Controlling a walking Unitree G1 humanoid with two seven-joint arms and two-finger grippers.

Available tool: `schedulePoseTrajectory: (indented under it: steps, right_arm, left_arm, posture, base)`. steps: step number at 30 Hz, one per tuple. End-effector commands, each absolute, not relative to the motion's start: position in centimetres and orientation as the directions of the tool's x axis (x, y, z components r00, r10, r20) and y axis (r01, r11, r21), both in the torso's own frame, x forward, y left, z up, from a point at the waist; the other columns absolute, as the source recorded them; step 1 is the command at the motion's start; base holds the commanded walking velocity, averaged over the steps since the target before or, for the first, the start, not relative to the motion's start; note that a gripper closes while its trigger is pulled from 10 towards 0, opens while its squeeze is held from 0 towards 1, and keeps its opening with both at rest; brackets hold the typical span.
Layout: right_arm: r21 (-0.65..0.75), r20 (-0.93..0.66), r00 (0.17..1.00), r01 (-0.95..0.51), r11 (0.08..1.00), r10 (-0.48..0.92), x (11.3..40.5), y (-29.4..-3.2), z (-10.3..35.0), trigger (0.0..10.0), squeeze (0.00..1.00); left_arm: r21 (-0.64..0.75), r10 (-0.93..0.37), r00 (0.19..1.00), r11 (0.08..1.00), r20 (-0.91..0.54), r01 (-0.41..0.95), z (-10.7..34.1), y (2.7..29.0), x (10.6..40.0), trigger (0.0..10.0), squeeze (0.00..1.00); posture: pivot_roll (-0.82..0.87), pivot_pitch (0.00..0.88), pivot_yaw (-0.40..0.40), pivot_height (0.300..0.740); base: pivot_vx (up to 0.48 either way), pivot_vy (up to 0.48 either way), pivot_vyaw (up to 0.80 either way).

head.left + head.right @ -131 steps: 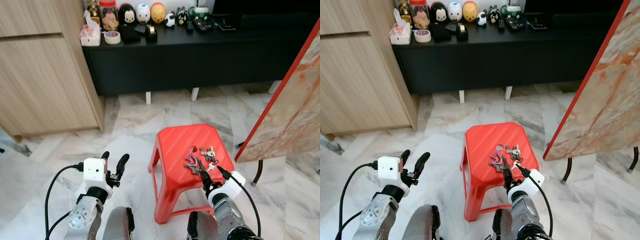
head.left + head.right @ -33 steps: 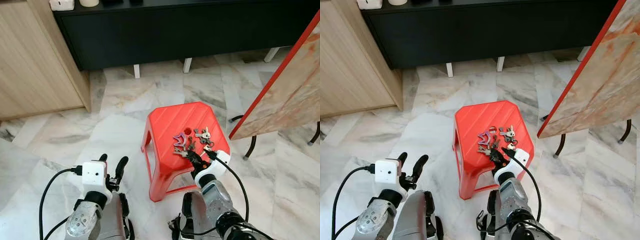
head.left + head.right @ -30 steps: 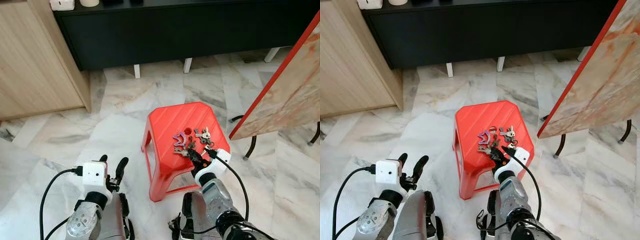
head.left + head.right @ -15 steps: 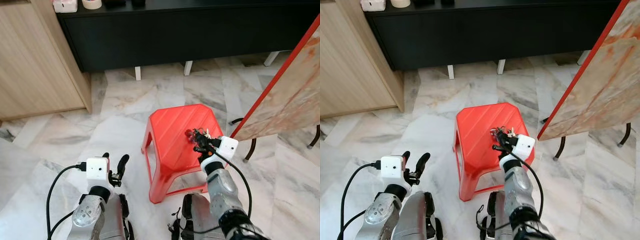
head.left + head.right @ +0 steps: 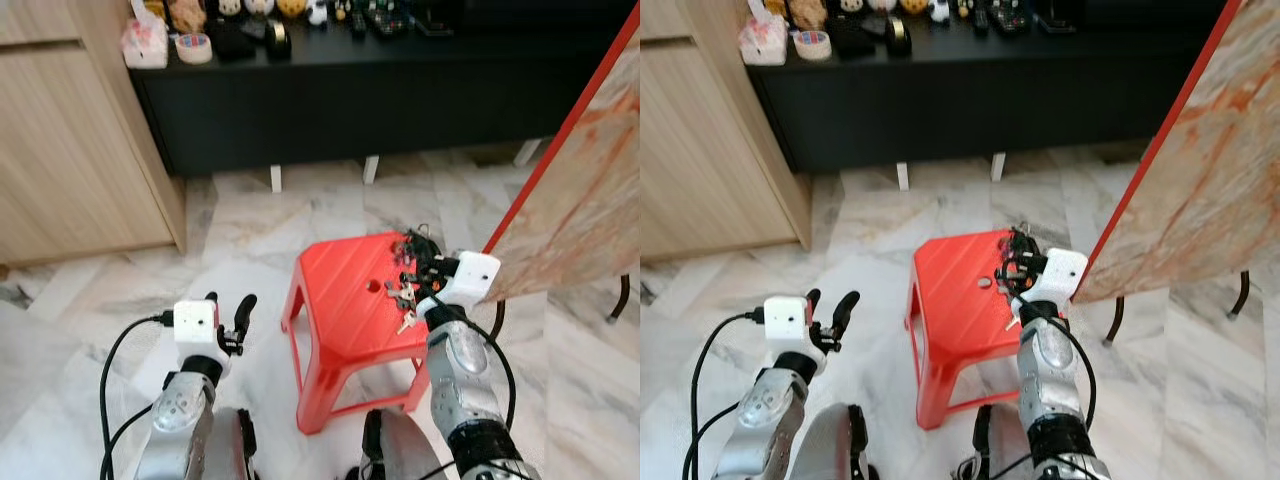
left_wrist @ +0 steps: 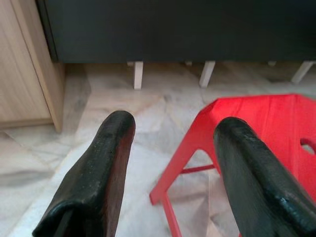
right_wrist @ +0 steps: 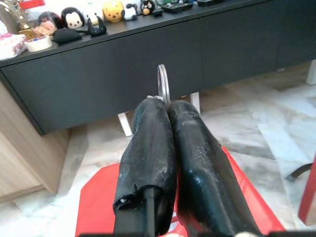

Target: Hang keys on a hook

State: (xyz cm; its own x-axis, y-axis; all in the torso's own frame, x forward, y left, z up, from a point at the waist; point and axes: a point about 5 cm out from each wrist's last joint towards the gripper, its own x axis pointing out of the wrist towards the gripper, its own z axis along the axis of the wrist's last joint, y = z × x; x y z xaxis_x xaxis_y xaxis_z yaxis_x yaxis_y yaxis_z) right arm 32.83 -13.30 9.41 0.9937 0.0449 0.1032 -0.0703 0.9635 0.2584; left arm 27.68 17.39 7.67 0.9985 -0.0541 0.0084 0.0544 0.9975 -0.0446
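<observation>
Now that the right claw (image 5: 417, 262) has come up off the red stool (image 5: 345, 300), the keys (image 5: 405, 292) hang beneath it in a loose bunch instead of lying on the seat as they did a second ago. Its two black fingers (image 7: 170, 143) are pressed tight together, with the metal key ring (image 7: 162, 85) poking out just past their tips. The stool seat sits directly below the claw, bare but for its hole. Beyond the claw runs a long black cabinet (image 5: 340, 90). I see no hook anywhere near it. So the pickup looks finished, and I'd guess the carrying and the search for the hook come next. The left claw (image 5: 228, 312) hangs idle beside the stool, its fingers (image 6: 101, 168) spread wide around nothing.
</observation>
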Motion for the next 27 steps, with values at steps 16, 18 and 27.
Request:
schedulePoseTrajectory:
  steps: [16, 18, 27]
  right_arm:
    - [0.229, 0.119, 0.993, -0.052, 0.972, 0.025, 32.7, -14.4, 10.2, 10.0, 0.0]
    - [0.232, 0.118, 0.993, -0.053, 0.971, 0.026, 32.6, -14.3, 10.2, 10.0, 0.0]
    - [0.226, 0.091, 0.995, -0.061, 0.972, 0.042, 31.7, -14.5, 9.5, 10.0, 0.0]
  left_arm:
    - [-0.054, -0.05, 0.999, 0.997, 0.02, 0.051, 7.0, 17.6, 27.9, 10.0, 0.0]
    - [-0.054, -0.049, 0.999, 0.997, 0.018, 0.05, 6.9, 17.6, 27.9, 10.0, 0.0]
    - [-0.072, -0.045, 0.999, 0.996, 0.014, 0.046, 6.5, 17.6, 27.7, 10.0, 0.0]
  posture:
    - [0.06, 0.0, -0.096, 0.74]
    - [0.06, 0.0, -0.096, 0.74]
    - [0.06, 0.0, -0.094, 0.74]
  base:
    - [0.0, 0.0, 0.0]
    - [0.0, 0.0, 0.0]
    - [0.0, 0.0, 0.0]
